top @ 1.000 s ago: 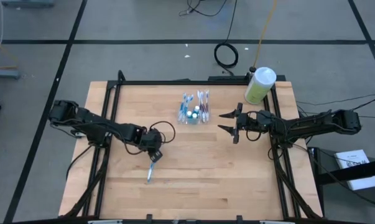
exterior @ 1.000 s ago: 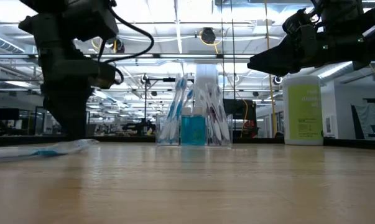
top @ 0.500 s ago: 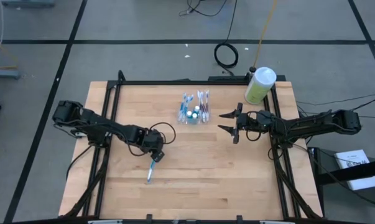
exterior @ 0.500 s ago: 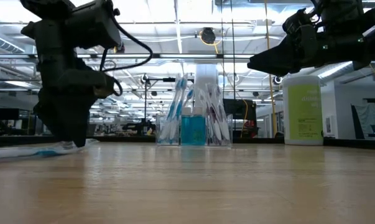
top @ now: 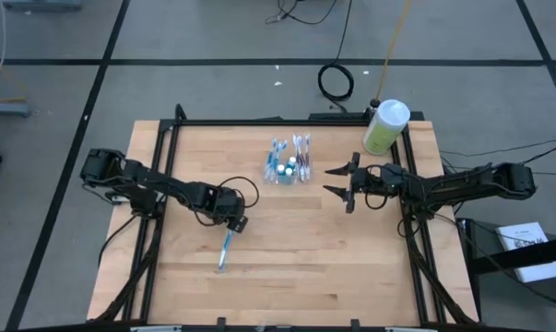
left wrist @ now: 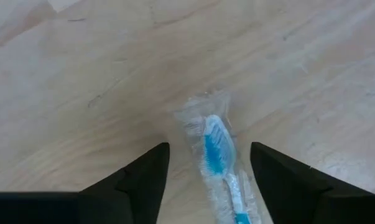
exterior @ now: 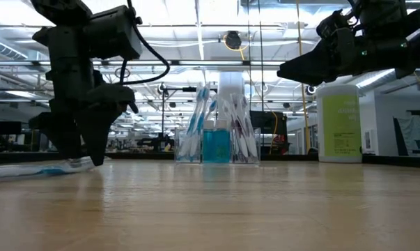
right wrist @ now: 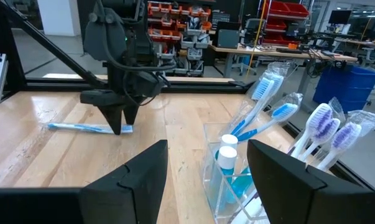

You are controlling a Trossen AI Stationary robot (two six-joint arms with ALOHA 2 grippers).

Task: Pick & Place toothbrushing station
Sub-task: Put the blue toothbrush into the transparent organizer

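Observation:
The toothbrushing station, a small clear tray holding several wrapped toothbrushes and small white-capped blue tubes, stands on the table's far middle. A blue toothbrush in a clear wrapper lies flat on the wood near the left middle. My left gripper points down over its head end, open, one finger on either side of the brush head without touching it. My right gripper hovers level and open to the right of the station, with nothing between its fingers.
A green bottle with a white cap stands at the table's far right corner. A black frame runs along the table's edges. Bare wood lies along the near half of the table.
My left gripper has gone down toward the wrapped toothbrush's head end, has rolled about its own pointing line and has opened; its two fingers now stand apart close above the table. The toothbrush has stayed where it lay.

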